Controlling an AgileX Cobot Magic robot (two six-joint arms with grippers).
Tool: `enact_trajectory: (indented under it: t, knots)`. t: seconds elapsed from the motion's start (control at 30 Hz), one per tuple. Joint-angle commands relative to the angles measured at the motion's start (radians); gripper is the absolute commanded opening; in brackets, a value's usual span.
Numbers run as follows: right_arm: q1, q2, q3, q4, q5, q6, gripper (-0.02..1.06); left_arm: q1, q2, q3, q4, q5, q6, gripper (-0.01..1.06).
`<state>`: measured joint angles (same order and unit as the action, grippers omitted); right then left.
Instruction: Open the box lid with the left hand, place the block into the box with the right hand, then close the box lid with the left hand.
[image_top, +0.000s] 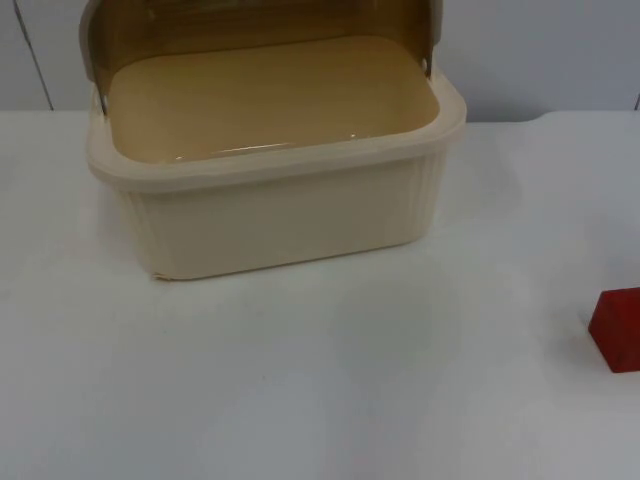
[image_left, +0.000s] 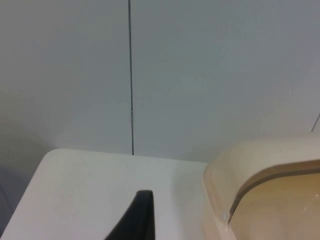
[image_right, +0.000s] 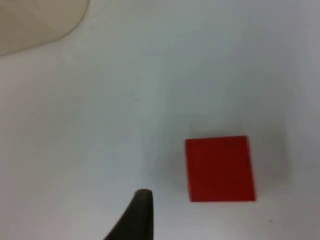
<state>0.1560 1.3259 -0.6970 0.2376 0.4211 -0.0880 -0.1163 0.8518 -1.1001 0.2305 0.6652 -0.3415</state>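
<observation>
In the top view the cream box (image_top: 290, 205) fills the upper middle of the frame, standing on the white table (image_top: 300, 380). Its translucent brown lid (image_top: 250, 25) is swung up and back at the top edge, so the tan interior lies open to view and nothing rests in it. The red block (image_top: 618, 328) sits at the right edge of the frame, below and well apart from the box, on bare table.

By my reading, the lid-opening step is done and the block step is in hand (it has not been gripped yet). The right wrist view looks down on the block (image_right: 220, 168), square and flat on the table, with one black fingertip (image_right: 136, 214) of the right gripper near it but apart from it; nothing is held there. How far the right gripper's jaws are spread, I cannot tell.

The left wrist view shows the box's rounded corner (image_left: 260, 185) and the grey partition wall (image_left: 210, 75), with a fingertip (image_left: 136, 216) of the left gripper beside the box, not touching it. It appears to wait, and its spread cannot be told either.

The next move calls for the right gripper to straddle the block squarely and close on two opposite faces, then carry it over the near rim into the box.
</observation>
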Motion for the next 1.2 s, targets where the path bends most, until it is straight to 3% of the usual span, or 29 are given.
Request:
enact_trajectory:
  t: [0.0,0.07,0.23,0.57,0.7,0.8,0.83,1.0,1.03,1.1,1.17]
  knots:
    - [0.056,0.017,0.005,0.0,-0.059,-0.011,0.93,0.001,-0.004,0.0,-0.006,0.002,0.002,1.05]
    - [0.09,0.033,0.005,0.0,-0.087,0.0,0.93,0.001,-0.004,0.0,-0.006,0.002,0.002,1.05]
    - [0.144,0.202,0.005,-0.007,-0.193,0.155,0.93,0.001,-0.004,0.0,-0.006,0.002,0.002,1.05]
    - [0.144,0.344,0.005,-0.083,-0.268,0.178,0.93,0.001,-0.004,0.0,-0.006,0.006,0.002,1.05]
    - [0.144,0.344,-0.007,-0.113,-0.238,0.178,0.93,0.001,-0.004,0.0,-0.006,0.013,0.002,1.05]
    - [0.139,0.344,-0.021,-0.224,-0.204,0.252,0.93,0.001,-0.004,0.0,-0.006,0.026,0.002,1.05]
    - [0.139,0.344,-0.021,-0.224,-0.204,0.252,0.93,0.001,-0.004,0.0,-0.006,0.026,0.002,1.05]
    - [0.116,0.345,-0.033,-0.606,-0.166,0.601,0.93,0.001,-0.004,0.0,-0.006,0.032,0.002,1.05]
    - [0.116,0.345,-0.033,-0.606,-0.166,0.601,0.93,0.001,-0.004,0.0,-0.006,0.032,0.002,1.05]
    - [0.116,0.345,-0.033,-0.716,-0.177,0.723,0.93,0.001,-0.004,0.0,-0.006,0.032,0.002,1.05]
    - [0.116,0.345,-0.033,-0.754,-0.214,0.781,0.93,0.001,-0.004,0.0,-0.006,0.032,0.002,1.05]
